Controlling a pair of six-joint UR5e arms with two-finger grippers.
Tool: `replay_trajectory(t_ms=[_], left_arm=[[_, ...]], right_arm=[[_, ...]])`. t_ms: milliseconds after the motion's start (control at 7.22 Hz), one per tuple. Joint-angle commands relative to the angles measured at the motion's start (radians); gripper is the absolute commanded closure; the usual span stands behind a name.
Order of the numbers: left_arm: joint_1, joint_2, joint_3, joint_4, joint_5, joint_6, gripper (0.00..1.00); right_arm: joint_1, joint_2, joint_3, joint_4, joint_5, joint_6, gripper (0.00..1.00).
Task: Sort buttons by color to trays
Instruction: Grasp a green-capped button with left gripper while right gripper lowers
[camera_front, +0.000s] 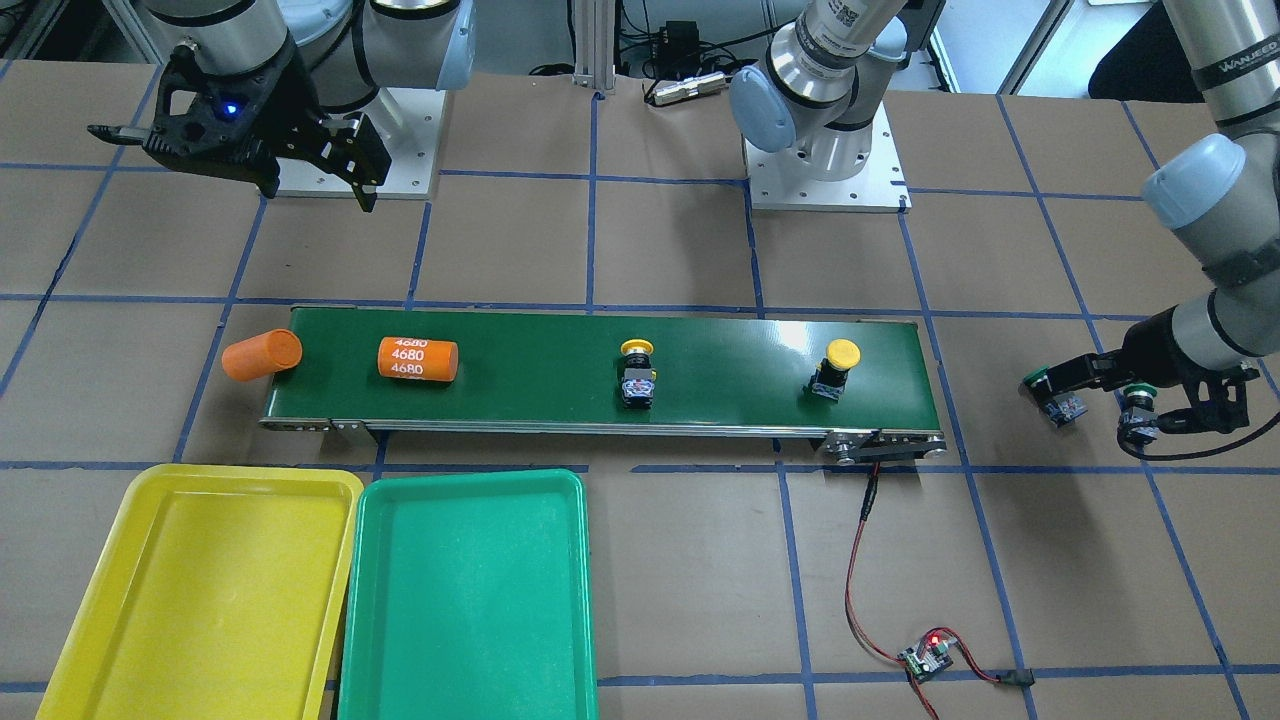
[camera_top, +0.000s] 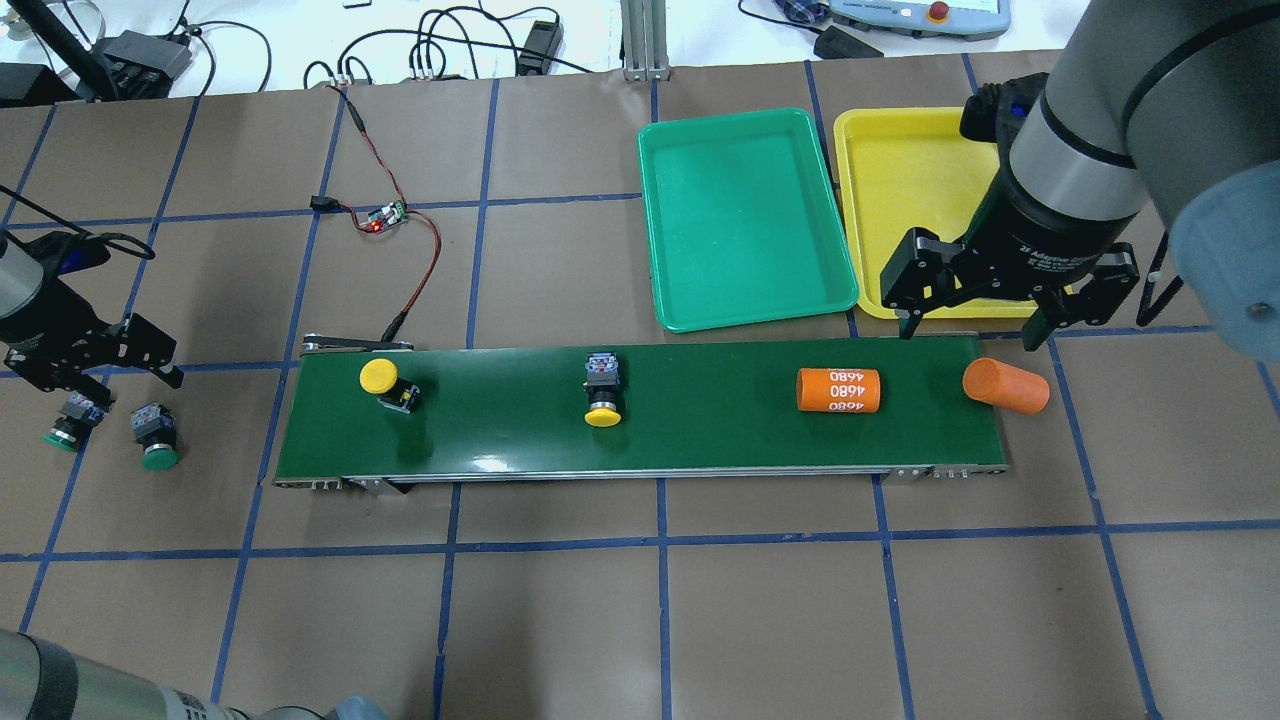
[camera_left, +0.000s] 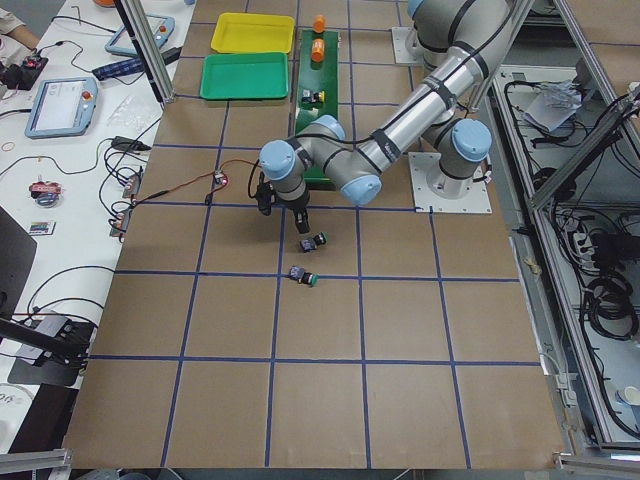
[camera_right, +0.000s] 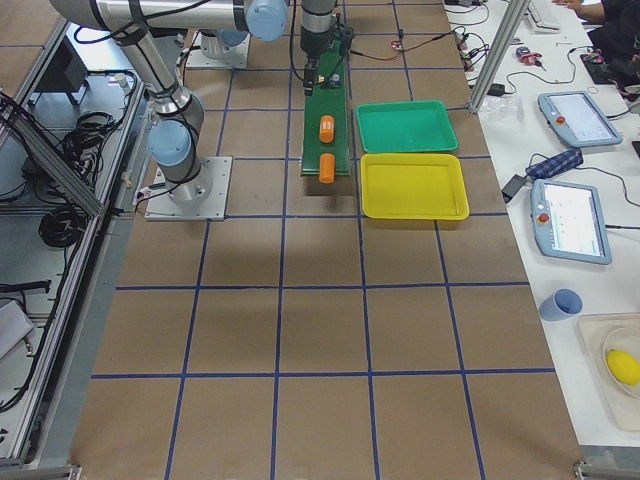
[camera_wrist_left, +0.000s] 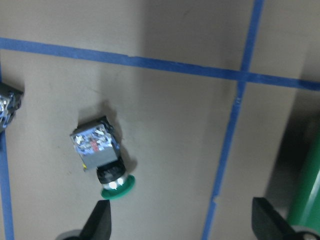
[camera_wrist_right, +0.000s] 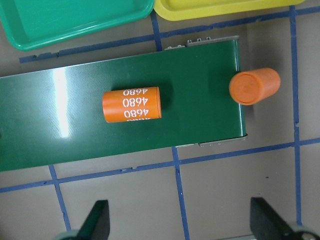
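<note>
Two yellow-capped buttons lie on the dark green belt. Off the belt's end, two green-capped buttons lie on the table. My left gripper hangs open just above them. In the left wrist view one green button lies just ahead of a fingertip, outside the gap. My right gripper is open and empty over the belt's other end, near the yellow tray and the green tray. Both trays hold nothing.
Two orange cylinders sit at the belt's right-arm end, one printed 4680 on the belt, the other overhanging its end. A small circuit board with red-black wires lies beyond the belt. Blue tape lines cross the brown table.
</note>
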Motion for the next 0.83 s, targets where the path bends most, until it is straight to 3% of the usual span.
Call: replay_trajectory(t_ms=[0, 139, 277, 416, 554, 693], left_arm=[[0.047, -0.079, -0.025, 0.094, 0.021, -0.046, 0.0], [0.045, -0.078, -0.075, 0.144, 0.021, -0.102, 0.0], [0.045, -0.081, -0.121, 0.222, 0.022, -0.1, 0.0], [0.045, -0.079, -0.137, 0.273, 0.024, -0.078, 0.29], [0.039, -0.072, -0.135, 0.272, 0.036, -0.033, 0.99], [0.039, -0.05, -0.129, 0.252, 0.034, -0.031, 1.0]], right_arm=[[0.011, 0.074, 0.001, -0.041, 0.006, -0.002, 0.0], [0.012, 0.12, 0.001, -0.045, 0.009, -0.01, 0.0], [0.05, 0.151, 0.001, -0.149, 0.012, -0.004, 0.0], [0.116, 0.19, 0.001, -0.209, 0.014, 0.002, 0.0], [0.156, 0.235, 0.0, -0.275, 0.017, 0.007, 0.0], [0.181, 0.266, 0.001, -0.316, 0.017, 0.036, 0.0]])
